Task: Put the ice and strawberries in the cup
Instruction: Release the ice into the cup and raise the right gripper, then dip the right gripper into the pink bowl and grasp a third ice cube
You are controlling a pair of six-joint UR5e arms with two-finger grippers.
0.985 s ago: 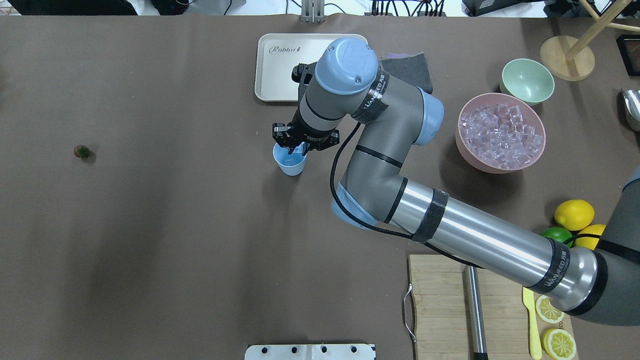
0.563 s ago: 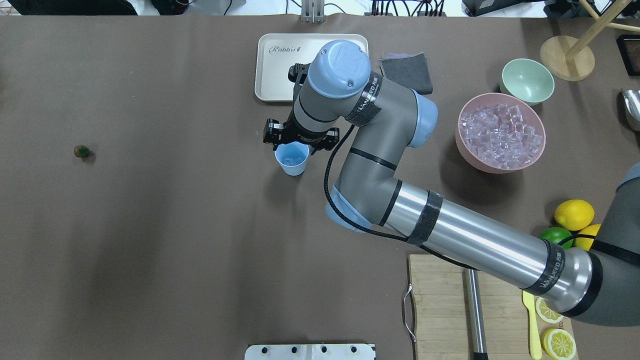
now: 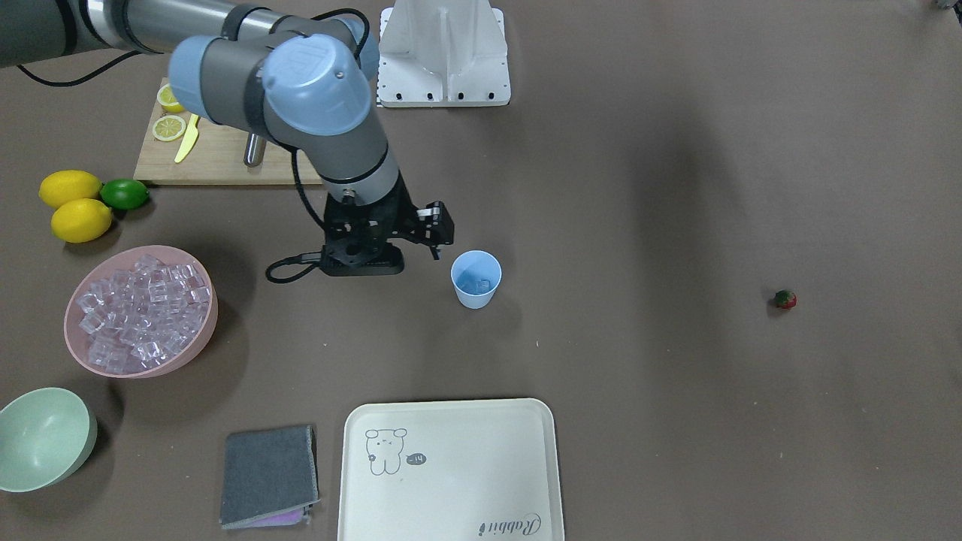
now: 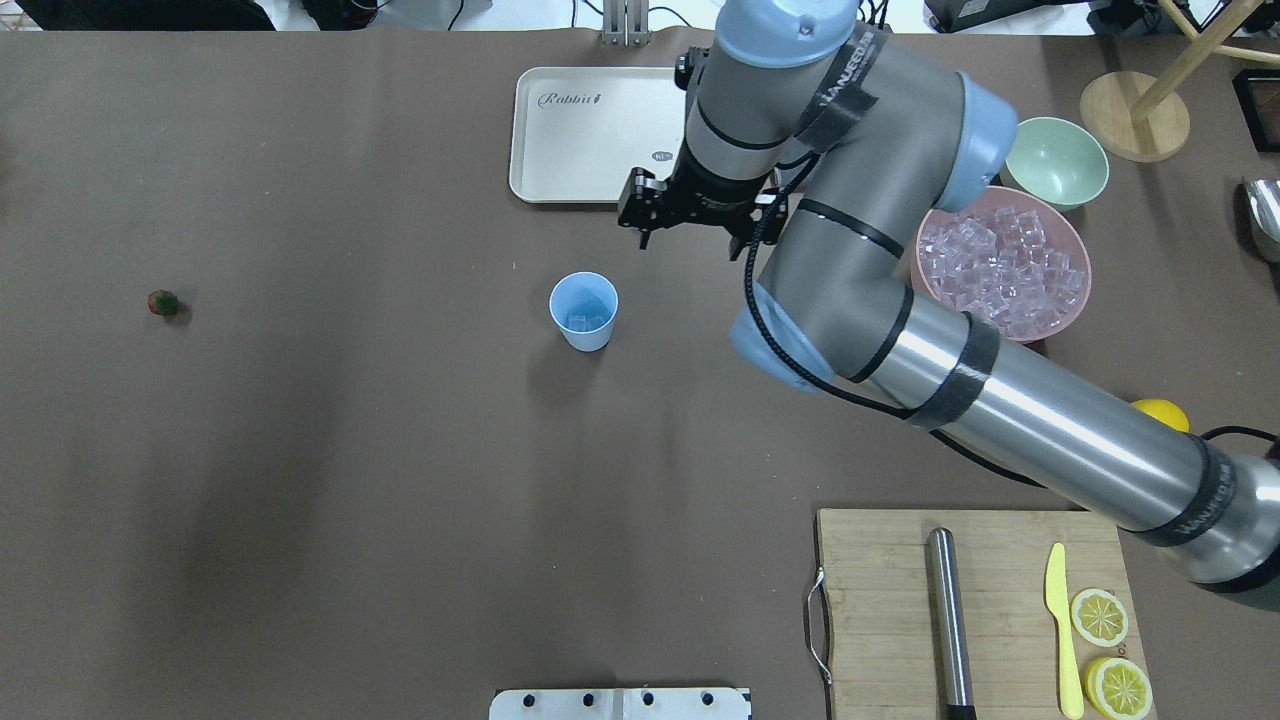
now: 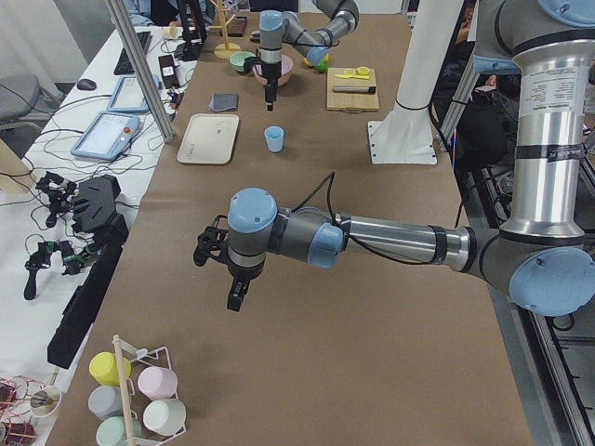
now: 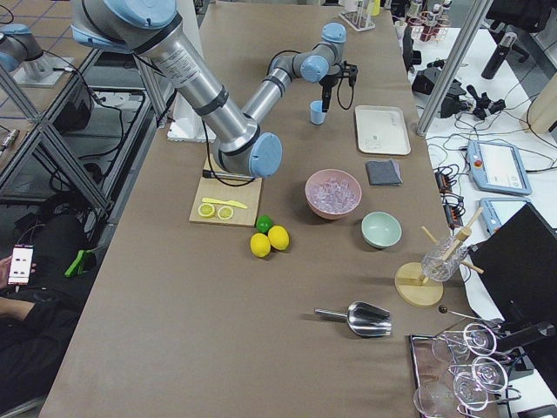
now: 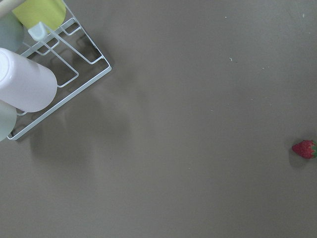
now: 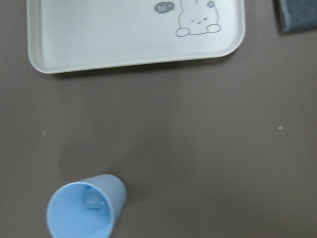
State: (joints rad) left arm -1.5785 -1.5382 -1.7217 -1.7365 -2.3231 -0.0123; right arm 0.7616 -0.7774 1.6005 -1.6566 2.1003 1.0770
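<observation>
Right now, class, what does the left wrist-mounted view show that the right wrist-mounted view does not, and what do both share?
Only the left wrist view: the strawberry at its right edge, and a wire cup rack at upper left. Only the right wrist view: the cup with an ice cube inside, the cream tray, and a corner of grey cloth. Both share: the brown table cover.

Right arm (image 4: 1000, 420): brushed-silver tube links, grey joint housings, light-blue round caps with small screws. Black bands with white lettering wrap the links. Black cable (image 4: 747, 290) runs along the forearm. Right tool (image 4: 690, 228): black, two-fingered. Left arm (image 5: 390, 240): same silver, grey, blue scheme.
</observation>
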